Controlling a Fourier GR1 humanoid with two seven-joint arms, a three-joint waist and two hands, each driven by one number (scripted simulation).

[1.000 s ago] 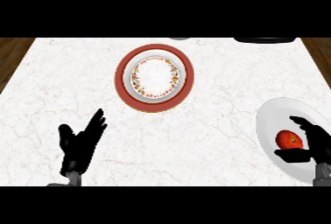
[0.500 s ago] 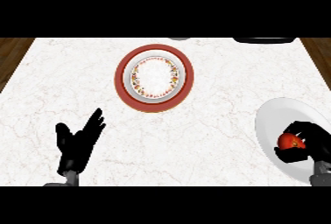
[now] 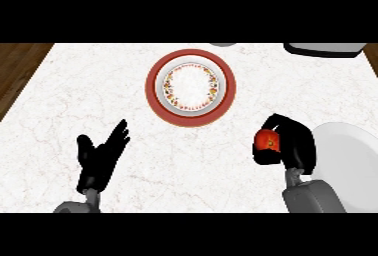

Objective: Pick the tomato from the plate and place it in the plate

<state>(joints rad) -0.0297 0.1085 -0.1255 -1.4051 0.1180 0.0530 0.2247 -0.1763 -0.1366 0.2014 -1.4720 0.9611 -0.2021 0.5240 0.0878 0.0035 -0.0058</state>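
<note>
You see a smooth, faintly veined marble tabletop point(image 3: 88, 100), with grained brown wooden floor point(image 3: 18, 70) at its left. The red-rimmed plate point(image 3: 153, 85) and white plate point(image 3: 354, 160) look like smooth glazed ceramic. The tomato point(image 3: 266, 141) has a slight sheen, while the left robot hand point(image 3: 100, 157) and right robot hand point(image 3: 291, 145) are matt black.

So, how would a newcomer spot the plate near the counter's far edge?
On the marble counter, look centrally toward the far edge. That plate has a broad red rim and a flowered ring; the other plate, at the right, is plain white.
</note>
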